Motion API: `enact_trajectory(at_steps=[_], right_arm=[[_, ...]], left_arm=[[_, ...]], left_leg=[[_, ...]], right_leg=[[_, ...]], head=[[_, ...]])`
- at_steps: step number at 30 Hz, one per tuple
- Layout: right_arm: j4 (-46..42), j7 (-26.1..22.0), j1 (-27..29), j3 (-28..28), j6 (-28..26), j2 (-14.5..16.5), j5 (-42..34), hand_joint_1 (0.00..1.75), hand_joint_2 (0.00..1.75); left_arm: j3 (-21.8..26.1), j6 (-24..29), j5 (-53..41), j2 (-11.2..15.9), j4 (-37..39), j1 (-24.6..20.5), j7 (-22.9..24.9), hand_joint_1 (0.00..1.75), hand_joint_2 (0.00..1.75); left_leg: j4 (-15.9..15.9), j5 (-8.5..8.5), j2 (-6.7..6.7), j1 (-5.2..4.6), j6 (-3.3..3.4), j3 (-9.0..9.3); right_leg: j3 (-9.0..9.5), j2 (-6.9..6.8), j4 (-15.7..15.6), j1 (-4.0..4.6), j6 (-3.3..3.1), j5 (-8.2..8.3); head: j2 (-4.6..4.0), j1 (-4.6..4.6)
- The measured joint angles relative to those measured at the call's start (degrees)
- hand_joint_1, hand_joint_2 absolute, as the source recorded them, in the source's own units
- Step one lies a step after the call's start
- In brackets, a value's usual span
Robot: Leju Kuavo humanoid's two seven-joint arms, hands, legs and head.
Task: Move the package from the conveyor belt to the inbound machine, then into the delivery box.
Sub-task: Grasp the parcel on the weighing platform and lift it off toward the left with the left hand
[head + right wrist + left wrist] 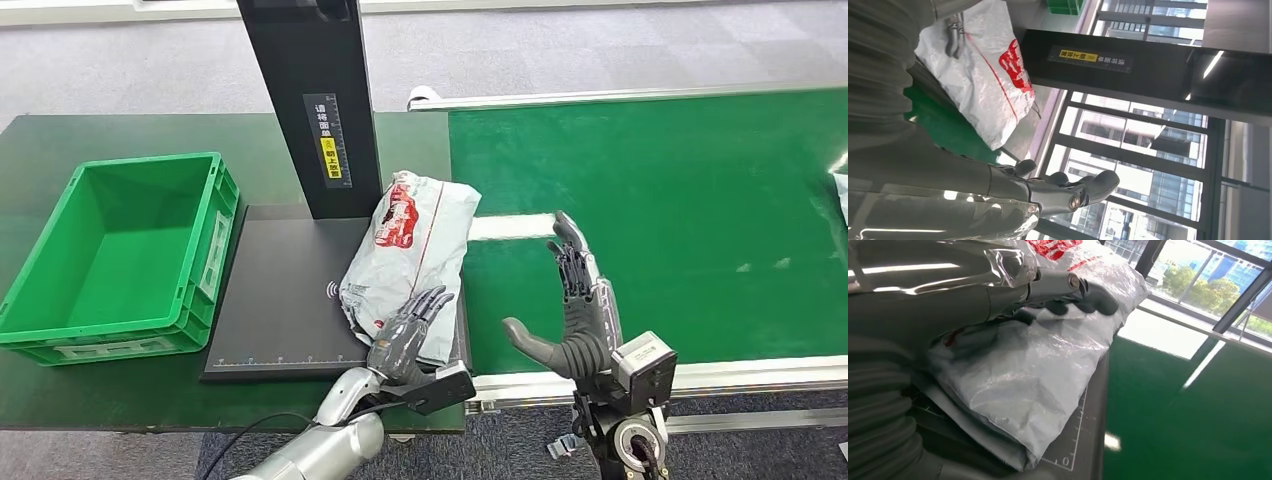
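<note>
The package [412,245], a grey-white plastic mailer with red print, lies on the black platform of the inbound machine [280,310], leaning against its black post [315,100]. My left hand [408,335] rests on top of the package's near end, fingers laid along it; the thumb is hidden. In the left wrist view the fingers [1068,290] press on the crinkled package [1033,370]. My right hand [575,320] stands open and upright over the green conveyor belt [680,220], just right of the package and apart from it. The right wrist view shows this hand [1048,192] empty, the package [983,85] beyond.
The green delivery box [215,235] stands left of the platform on the dark table, with nothing in it. Another white package [840,195] peeks in at the belt's far right edge. The belt's metal frame [700,375] runs along the near side.
</note>
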Motion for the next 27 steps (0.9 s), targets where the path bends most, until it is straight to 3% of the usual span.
enact_trajectory(at_steps=[13,20,23,27], right_arm=[[3.52,-0.07,-4.41,1.32,-0.97,0.02,-1.57,0.0,1.75],[3.89,-0.44,-4.59,1.31,-1.59,-0.19,-1.92,0.0,1.75],[3.94,-0.56,-4.57,1.26,-2.23,-0.44,-2.09,0.0,1.75],[4.24,-0.71,-4.42,0.86,-2.91,-0.89,-2.29,0.0,1.75]], left_arm=[[4.68,7.98,3.25,1.99,0.86,-1.5,-3.14,1.75,1.75],[8.74,9.24,1.04,4.28,-0.68,-1.69,-3.54,1.75,1.75],[14.43,9.3,-9.45,5.07,-5.96,-0.26,-5.47,1.75,1.75],[26.94,9.36,-24.44,4.43,-20.01,2.02,-13.06,1.75,1.75]], left_leg=[[-0.01,0.1,0.01,0.01,0.01,-0.05],[-0.01,0.11,0.02,0.01,0.01,-0.05],[0.0,0.12,0.03,0.01,0.01,-0.05],[0.0,0.12,0.1,0.01,0.01,-0.1]], right_leg=[[-0.09,0.0,0.02,0.01,-0.03,0.08],[-0.1,0.0,0.02,0.02,-0.03,0.08],[-0.14,0.01,0.02,0.02,-0.04,0.08],[-0.21,0.04,0.03,0.02,-0.04,0.09]], head=[[0.0,0.0],[0.0,0.01],[0.01,0.0],[0.01,0.0]])
